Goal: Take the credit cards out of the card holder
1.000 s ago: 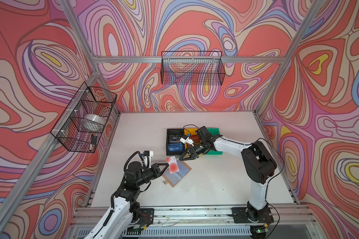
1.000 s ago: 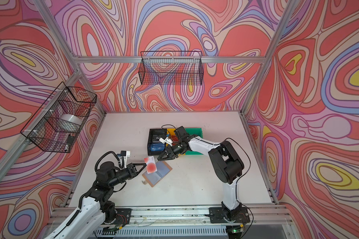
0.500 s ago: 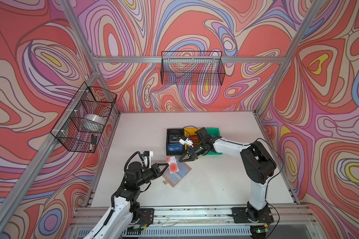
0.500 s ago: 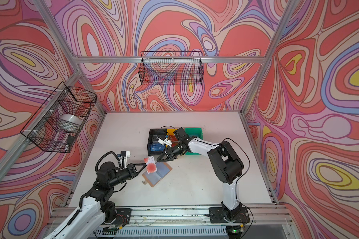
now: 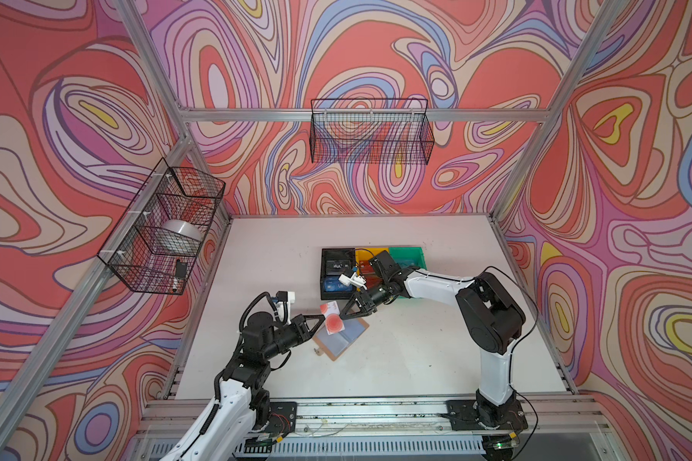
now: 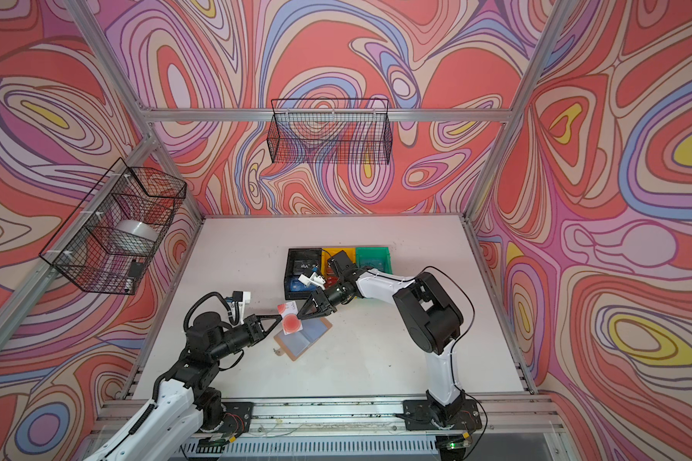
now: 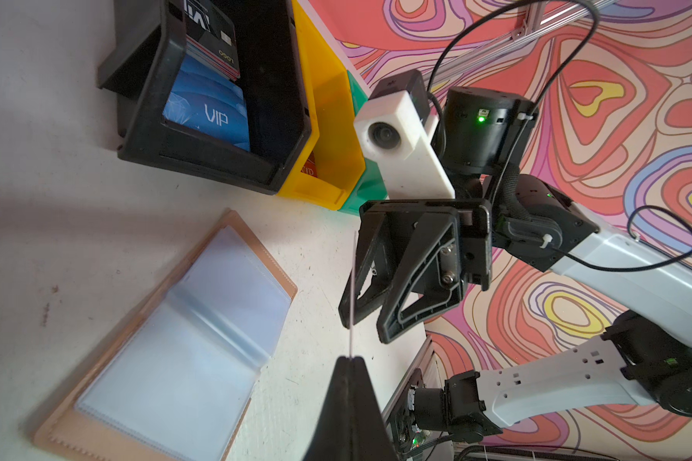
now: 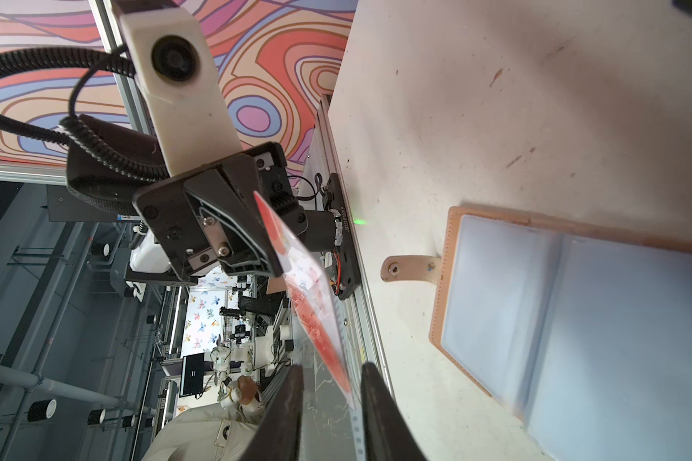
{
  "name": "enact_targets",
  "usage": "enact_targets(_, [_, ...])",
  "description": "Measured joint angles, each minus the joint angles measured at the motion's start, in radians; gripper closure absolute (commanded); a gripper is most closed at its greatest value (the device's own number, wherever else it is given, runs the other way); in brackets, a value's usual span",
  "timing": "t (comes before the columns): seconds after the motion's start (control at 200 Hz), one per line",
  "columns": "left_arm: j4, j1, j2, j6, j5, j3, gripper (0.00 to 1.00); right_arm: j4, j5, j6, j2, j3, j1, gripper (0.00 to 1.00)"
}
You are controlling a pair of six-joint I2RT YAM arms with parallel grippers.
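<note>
Handover of the whitish card (image 5: 332, 322) is the step in hand. I read the left gripper (image 5: 323, 317) as clamped on one end, holding the card in the air over an edge of the card holder (image 5: 346, 338), which lies open on the table (image 5: 416, 359) with its visible sleeves looking empty. The right gripper (image 8: 332, 383) has its jaws apart, astride the card's free end. Next move, in my judgement: close the right jaws squarely before the left lets go, then carry the card to the black bin (image 7: 216, 159).

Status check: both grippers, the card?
Left gripper shut on whitish card, above open card holder. Right gripper open, straddling card's free end. Nothing blocking.
</note>
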Motion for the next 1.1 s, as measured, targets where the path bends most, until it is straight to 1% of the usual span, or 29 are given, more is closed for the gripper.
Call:
enact_targets(0.26, [0.023,0.0,0.019,-0.002,0.0,0.0,1.0,0.039,-0.013,0.03,0.016,0.009,0.024,0.73])
enact_targets(0.406, [0.027,0.0,0.024,-0.002,0.0,0.0,1.0,0.058,-0.023,0.047,0.034,0.014,0.032,0.81])
enact_targets(0.571, [0.026,0.001,0.031,-0.002,0.0,0.0,1.0,0.068,-0.032,0.051,0.034,0.018,0.032,0.88])
enact_targets(0.681, [0.021,0.001,0.033,-0.002,-0.002,-0.001,1.0,0.047,-0.035,0.035,0.034,0.029,0.033,0.91])
enact_targets(0.877, [0.019,0.002,0.029,-0.002,-0.003,-0.015,1.0,-0.01,-0.033,0.001,0.034,0.066,0.033,0.93])
enact_targets(1.097, [0.018,0.002,-0.014,-0.006,-0.007,-0.026,1.0,-0.076,-0.027,-0.025,0.034,0.109,0.032,0.97])
